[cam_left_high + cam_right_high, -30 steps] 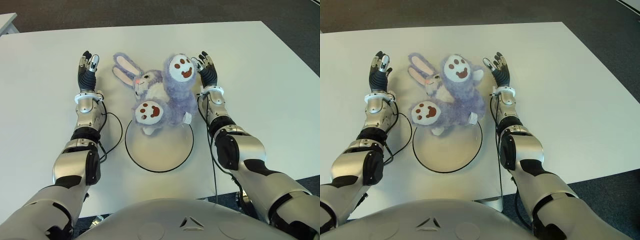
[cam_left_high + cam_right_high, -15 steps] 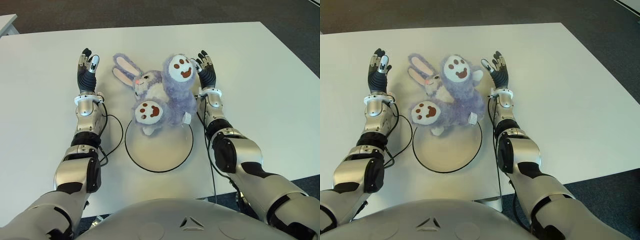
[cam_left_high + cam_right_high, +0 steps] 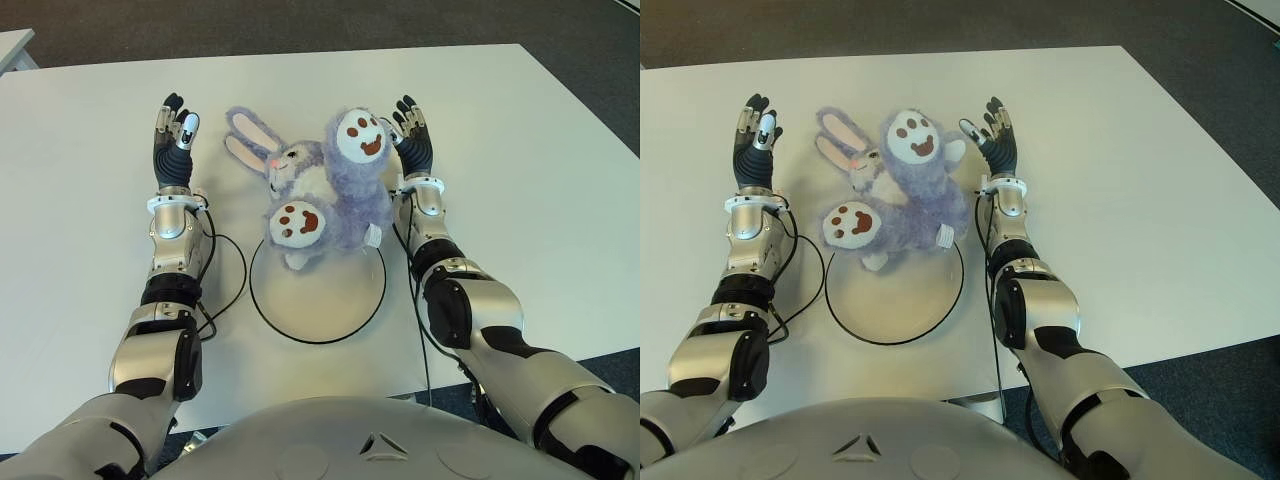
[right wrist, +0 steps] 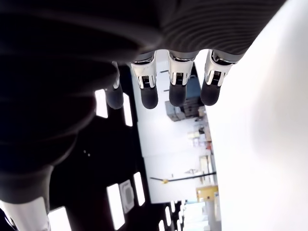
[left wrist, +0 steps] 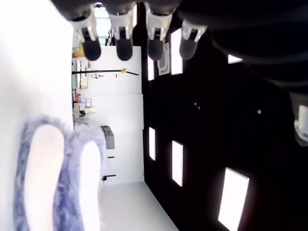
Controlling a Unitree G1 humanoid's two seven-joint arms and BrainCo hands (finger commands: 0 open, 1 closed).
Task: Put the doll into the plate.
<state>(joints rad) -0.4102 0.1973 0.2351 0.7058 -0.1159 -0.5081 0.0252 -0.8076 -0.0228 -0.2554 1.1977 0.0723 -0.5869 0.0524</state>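
Both hands edged fwd beside unmoved doll (image 3: 325,190).

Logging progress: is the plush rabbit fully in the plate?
Not fully. The plush rabbit overlaps only the plate's far rim; its head and ears lie on the table.

From my remote station I see a broad white table (image 3: 520,150) filling most of the head view. Dark grey carpeted floor (image 3: 300,22) runs along it from ten to two o'clock and shows again at four o'clock. A corner of another white table (image 3: 12,42) sits at ten o'clock. The wrist cameras catch a dark ceiling with bright rectangular light panels (image 5: 233,192) and a white wall (image 5: 122,125).
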